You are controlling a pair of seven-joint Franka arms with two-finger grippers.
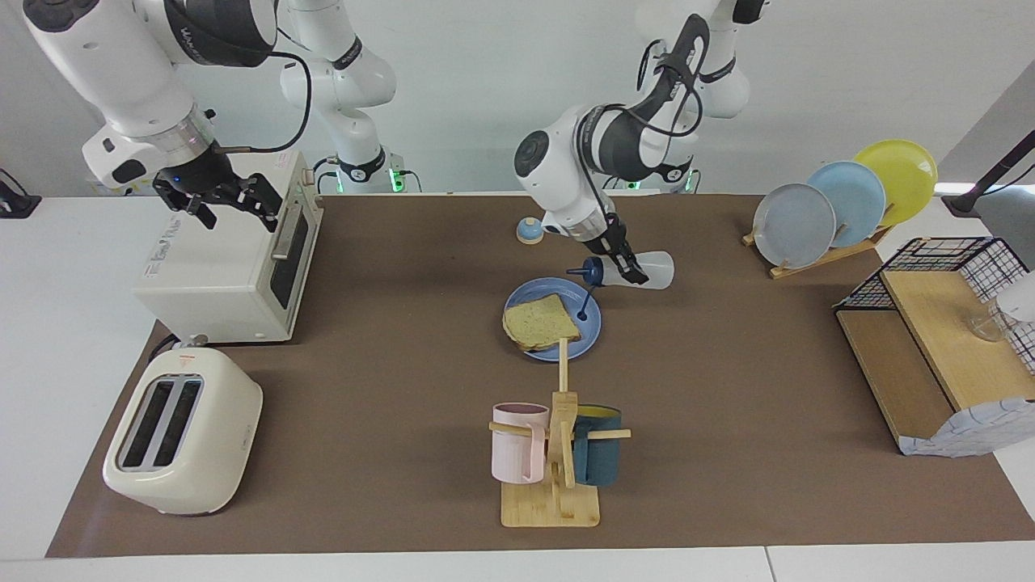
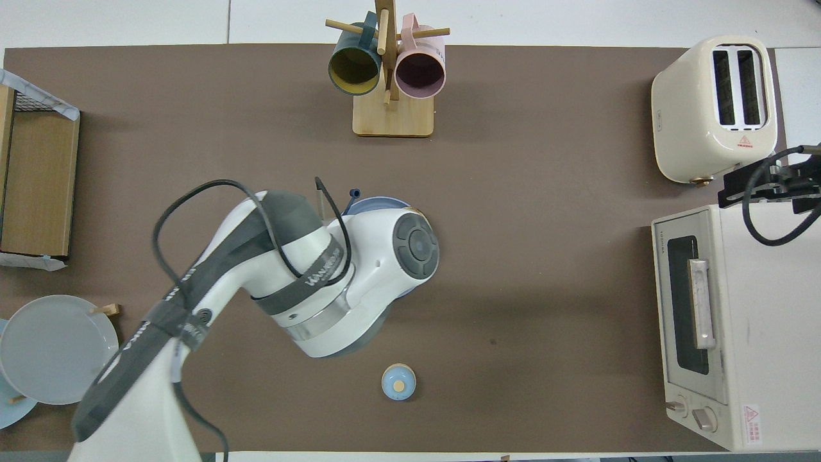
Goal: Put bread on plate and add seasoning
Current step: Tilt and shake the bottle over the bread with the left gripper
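Observation:
The bread (image 1: 540,322) lies flat on the blue plate (image 1: 590,331) in the middle of the table. My left gripper (image 1: 629,269) is shut on the seasoning bottle (image 1: 653,271) and holds it on its side just off the plate's edge nearer the plate rack. The navy cap end (image 1: 593,273) points over the plate, and its flip lid (image 1: 584,311) hangs open beside the bread. In the overhead view the left arm hides the bread, the bottle and the left gripper; only a bit of the plate's rim (image 2: 378,201) shows. My right gripper (image 1: 224,202) waits open over the toaster oven.
A toaster oven (image 1: 226,267) and a cream toaster (image 1: 182,432) stand at the right arm's end. A mug rack (image 1: 558,453) stands farther from the robots than the plate, a blue-domed bell (image 1: 530,231) nearer. A plate rack (image 1: 841,202) and a wire shelf (image 1: 938,347) are at the left arm's end.

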